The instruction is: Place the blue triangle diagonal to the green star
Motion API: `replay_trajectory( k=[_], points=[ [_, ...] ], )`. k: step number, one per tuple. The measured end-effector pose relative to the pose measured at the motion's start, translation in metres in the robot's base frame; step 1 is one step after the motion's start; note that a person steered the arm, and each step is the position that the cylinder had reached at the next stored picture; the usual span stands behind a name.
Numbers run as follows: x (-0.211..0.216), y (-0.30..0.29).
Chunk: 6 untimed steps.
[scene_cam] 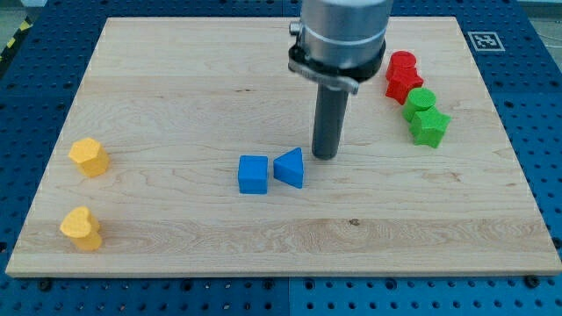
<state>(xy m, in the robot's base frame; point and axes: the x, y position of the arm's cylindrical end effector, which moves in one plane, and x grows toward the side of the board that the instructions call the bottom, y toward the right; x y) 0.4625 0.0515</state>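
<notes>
The blue triangle (290, 168) lies near the middle of the wooden board (176, 79), touching or almost touching a blue cube (253, 174) on its left. The green star (430, 127) sits at the view's right, just below a green round block (420, 101). My tip (325, 156) rests on the board just to the right of the blue triangle and a little above it, very close to its upper right edge. The green star is far to the right of my tip.
A red round block (402, 65) and a red star (404, 86) sit above the green blocks at the view's upper right. Two yellow blocks (89, 156) (81, 228) lie near the board's left edge. The arm's grey body (342, 35) hangs over the board's top middle.
</notes>
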Motion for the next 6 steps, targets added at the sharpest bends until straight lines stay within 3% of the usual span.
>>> replay_trajectory(
  k=[1,2,4,6],
  points=[
    [-0.004,-0.045],
    [0.009,-0.046],
    [0.026,-0.045],
    [0.020,0.000]
  ],
)
